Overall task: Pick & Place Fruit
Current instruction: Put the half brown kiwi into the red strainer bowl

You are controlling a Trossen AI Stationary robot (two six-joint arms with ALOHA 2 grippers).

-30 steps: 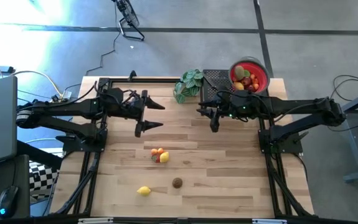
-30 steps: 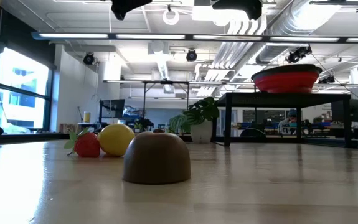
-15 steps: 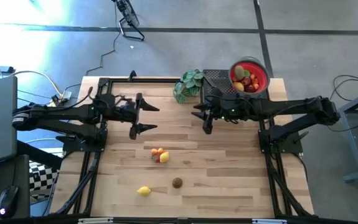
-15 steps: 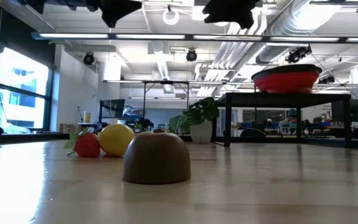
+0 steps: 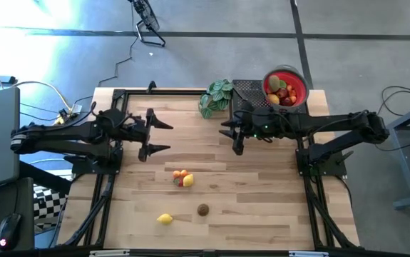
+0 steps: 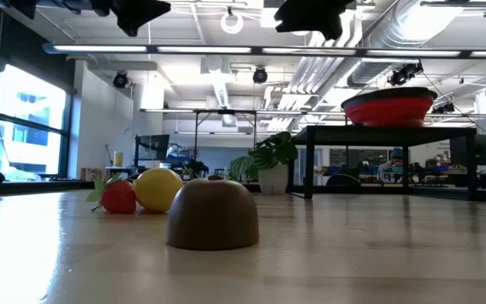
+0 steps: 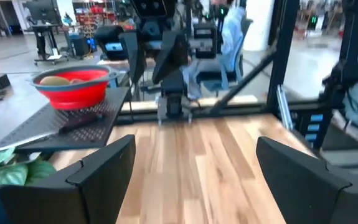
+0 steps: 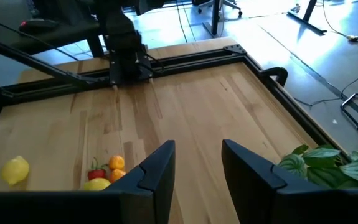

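Both our left hand (image 5: 156, 135), spread wide, and our right hand (image 5: 237, 135), partly open, hover empty above the worktop (image 5: 262, 193), where we see rounded fruit (image 5: 182, 178): an orange-red-yellow cluster, a lemon (image 5: 165, 219) lying crosswise, a brown dome (image 5: 203, 209).

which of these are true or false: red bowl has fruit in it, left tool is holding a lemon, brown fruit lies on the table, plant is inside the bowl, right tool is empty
1. The red bowl has fruit in it. True.
2. The left tool is holding a lemon. False: it is open and empty; the lemon lies on the table.
3. The brown fruit lies on the table. True.
4. The plant is inside the bowl. False: it stands on the table beside the black stand bearing the bowl.
5. The right tool is empty. True.
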